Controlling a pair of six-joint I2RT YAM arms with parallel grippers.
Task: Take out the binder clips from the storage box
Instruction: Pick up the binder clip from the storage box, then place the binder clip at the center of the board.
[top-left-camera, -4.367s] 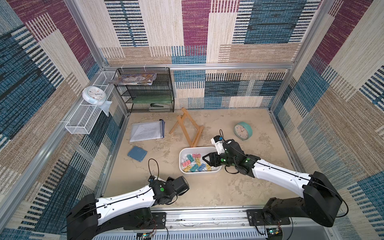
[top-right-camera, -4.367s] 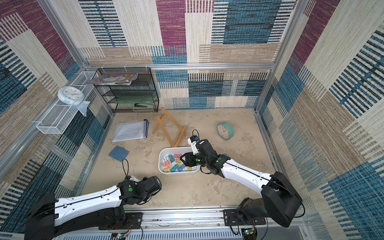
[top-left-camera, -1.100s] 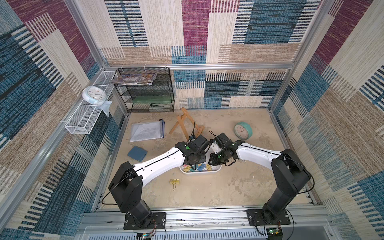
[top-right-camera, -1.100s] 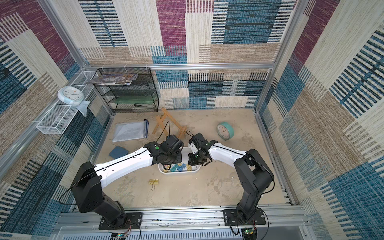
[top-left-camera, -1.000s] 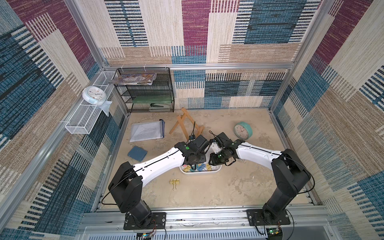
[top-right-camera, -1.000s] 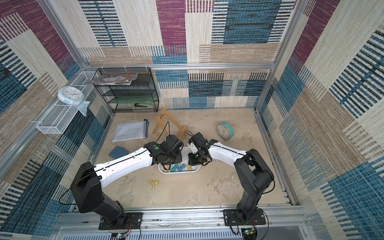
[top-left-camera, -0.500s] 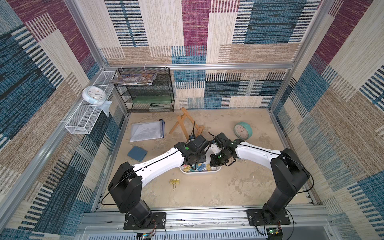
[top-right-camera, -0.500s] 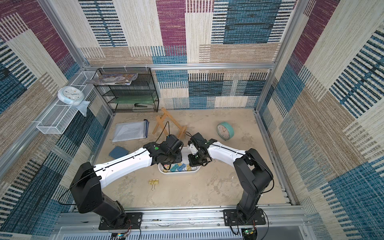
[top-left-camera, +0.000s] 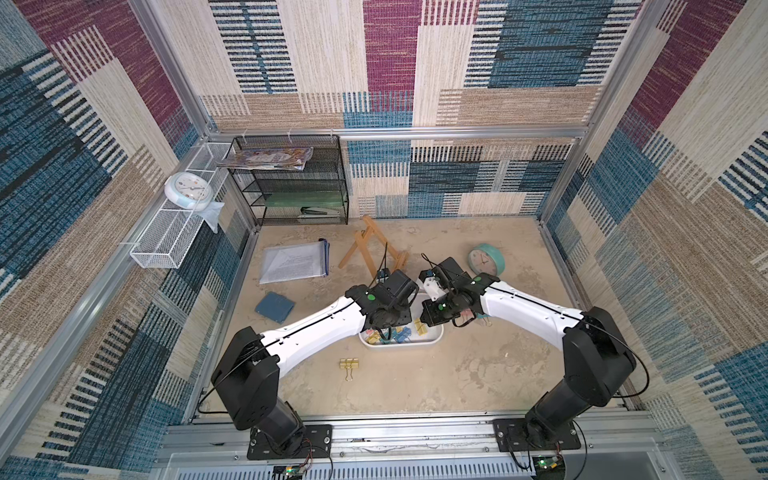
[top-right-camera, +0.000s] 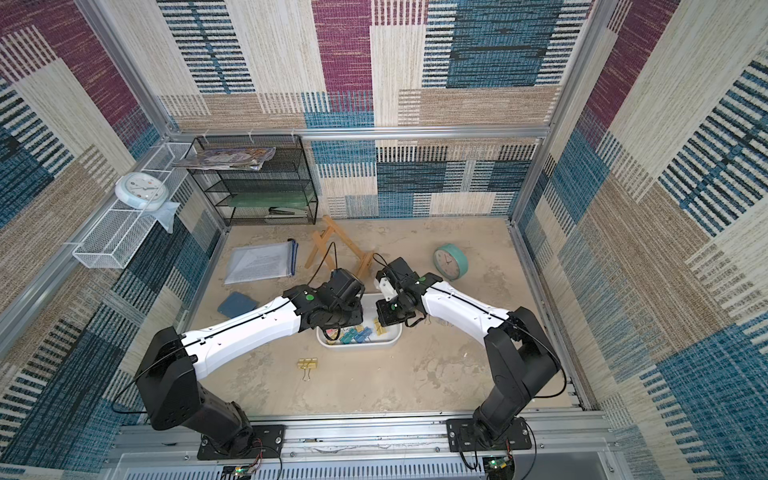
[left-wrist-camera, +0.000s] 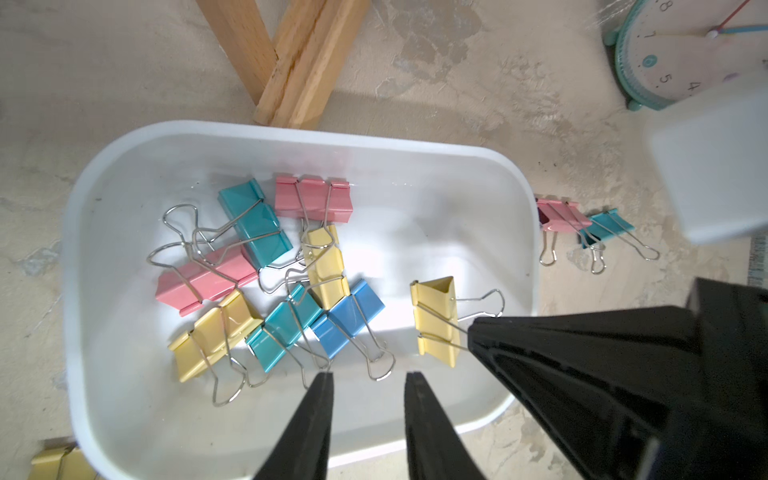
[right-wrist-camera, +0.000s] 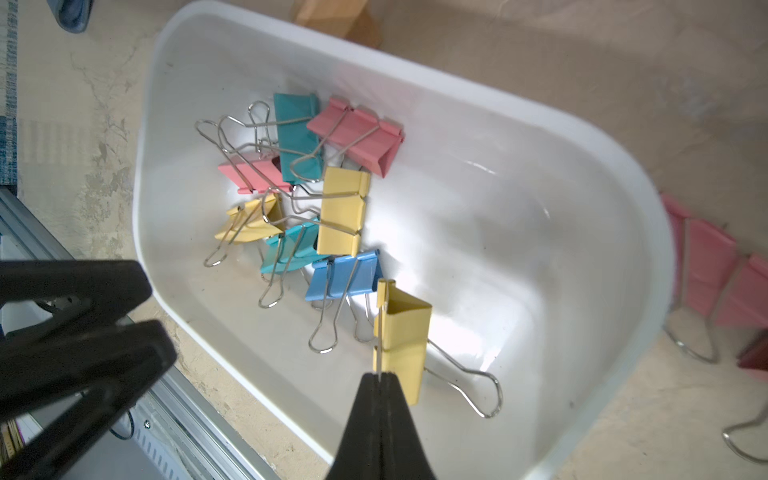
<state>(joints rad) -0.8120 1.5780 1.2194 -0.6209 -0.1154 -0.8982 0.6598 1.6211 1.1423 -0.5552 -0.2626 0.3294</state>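
While a stray yellow clip (top-left-camera: 348, 364) sits on the tabletop (top-left-camera: 415, 382) at seven o'clock from the storage box (top-left-camera: 399, 344), both grippers are over that box! The left gripper (left-wrist-camera: 368, 376) hangs narrowly parted, empty, above the heap of binder clips (left-wrist-camera: 266, 282) (seven piled). The right gripper (right-wrist-camera: 380, 376) pinches a yellow binder clip (right-wrist-camera: 403, 332) by its wire handle at the box's three o'clock end. Just past that end lie a pink clip (left-wrist-camera: 559, 216) and a teal clip (left-wrist-camera: 606, 226); at one o'clock, a teal alarm clock (top-left-camera: 486, 259).
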